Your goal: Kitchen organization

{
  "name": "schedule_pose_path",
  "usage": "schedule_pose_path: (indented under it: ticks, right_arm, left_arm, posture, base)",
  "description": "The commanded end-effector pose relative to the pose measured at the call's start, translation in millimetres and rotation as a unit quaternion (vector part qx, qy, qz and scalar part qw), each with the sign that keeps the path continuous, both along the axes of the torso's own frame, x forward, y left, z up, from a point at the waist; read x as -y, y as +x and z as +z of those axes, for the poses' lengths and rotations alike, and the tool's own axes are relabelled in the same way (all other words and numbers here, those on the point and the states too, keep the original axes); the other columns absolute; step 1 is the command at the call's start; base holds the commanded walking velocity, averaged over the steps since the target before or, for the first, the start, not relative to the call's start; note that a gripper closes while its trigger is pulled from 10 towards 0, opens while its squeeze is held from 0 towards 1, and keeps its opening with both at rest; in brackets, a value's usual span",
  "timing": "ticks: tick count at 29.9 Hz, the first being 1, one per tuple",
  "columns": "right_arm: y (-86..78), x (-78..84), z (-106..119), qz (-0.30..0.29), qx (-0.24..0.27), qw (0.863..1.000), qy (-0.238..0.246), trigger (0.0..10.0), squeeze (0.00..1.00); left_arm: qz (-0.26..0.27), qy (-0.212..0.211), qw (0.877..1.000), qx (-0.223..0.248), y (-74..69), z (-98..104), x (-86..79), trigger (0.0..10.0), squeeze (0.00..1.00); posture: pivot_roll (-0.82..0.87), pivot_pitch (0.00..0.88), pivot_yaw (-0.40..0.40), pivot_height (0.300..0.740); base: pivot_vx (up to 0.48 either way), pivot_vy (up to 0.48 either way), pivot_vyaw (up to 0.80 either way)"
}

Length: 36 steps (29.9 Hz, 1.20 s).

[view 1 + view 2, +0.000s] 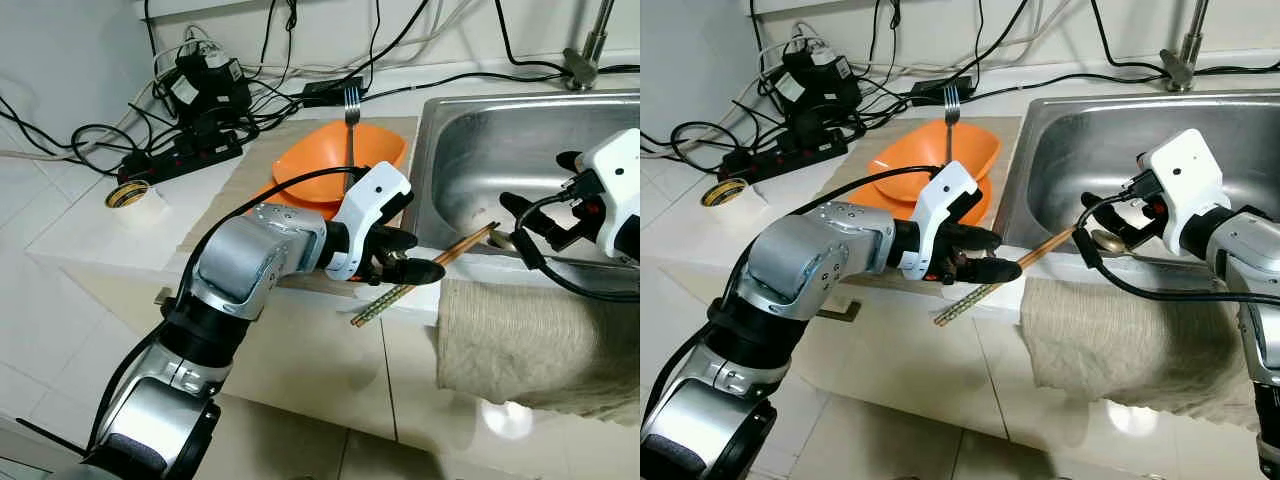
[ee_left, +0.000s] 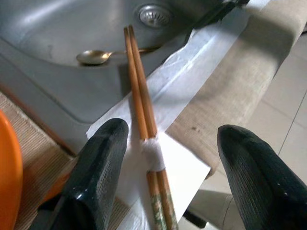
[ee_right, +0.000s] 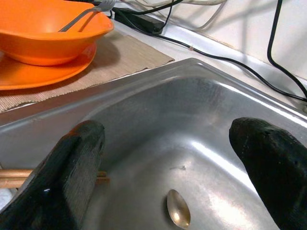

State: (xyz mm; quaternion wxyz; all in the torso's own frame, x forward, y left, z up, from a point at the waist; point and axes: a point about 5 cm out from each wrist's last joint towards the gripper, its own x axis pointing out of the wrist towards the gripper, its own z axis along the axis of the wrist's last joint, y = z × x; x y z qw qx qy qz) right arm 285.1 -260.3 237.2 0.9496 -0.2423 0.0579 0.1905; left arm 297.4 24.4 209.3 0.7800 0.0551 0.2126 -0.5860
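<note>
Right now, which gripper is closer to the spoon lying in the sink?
Right. The right gripper hangs open over the sink, above the spoon. The left gripper is open at the sink's front rim, straddling the chopsticks, farther away.

- We see an orange bowl (image 1: 345,155) on an orange plate (image 3: 33,72).
- The chopsticks (image 2: 143,124) are brown, with a white band and a green pattern near one end.
- The sink (image 1: 1080,150) is silver, the spoon (image 3: 178,209) golden.
- The towel (image 1: 535,345) is beige; the mat (image 3: 120,57) is tan, woven.
- Our gripper fingers (image 2: 98,163) are black.
</note>
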Motion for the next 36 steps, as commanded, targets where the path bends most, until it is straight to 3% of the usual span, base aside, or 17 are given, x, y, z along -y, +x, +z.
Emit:
schedule_pose_path:
  ticks: [1, 14, 27, 36]
  right_arm:
    - [-0.7, -4.4, 2.0, 0.011, 0.005, 1.0, -0.004, 10.0, 0.0]
    - [-0.7, -5.4, 1.6, 0.012, 0.005, 1.0, -0.002, 10.0, 0.0]
    - [-1.9, -4.2, 1.3, 0.009, 0.003, 1.0, -0.002, 10.0, 0.0]
    - [1.1, -7.0, 1.4, 0.014, 0.005, 1.0, 0.0, 10.0, 0.0]
  left_arm:
    - [0.012, 0.016, 1.0, -0.002, 3.2, -7.3, -7.7, 10.0, 0.0]
    - [0.022, 0.044, 0.999, -0.014, 8.3, -23.7, -11.7, 10.0, 0.0]
    - [-0.006, 0.032, 0.999, -0.004, -3.1, -18.1, -6.0, 10.0, 0.0]
    - [-0.012, 0.049, 0.999, -0.006, -8.4, -31.1, -2.6, 10.0, 0.0]
  posture:
    - [-0.08, 0.0, 0.213, 0.74]
    - [-0.09, 0.0, 0.216, 0.74]
    - [-0.08, 0.0, 0.215, 0.74]
    - [-0.08, 0.0, 0.211, 0.74]
  base:
    - [0.0, 0.0, 0.0]
    - [0.0, 0.0, 0.0]
    - [0.0, 0.0, 0.0]
    - [0.0, 0.0, 0.0]
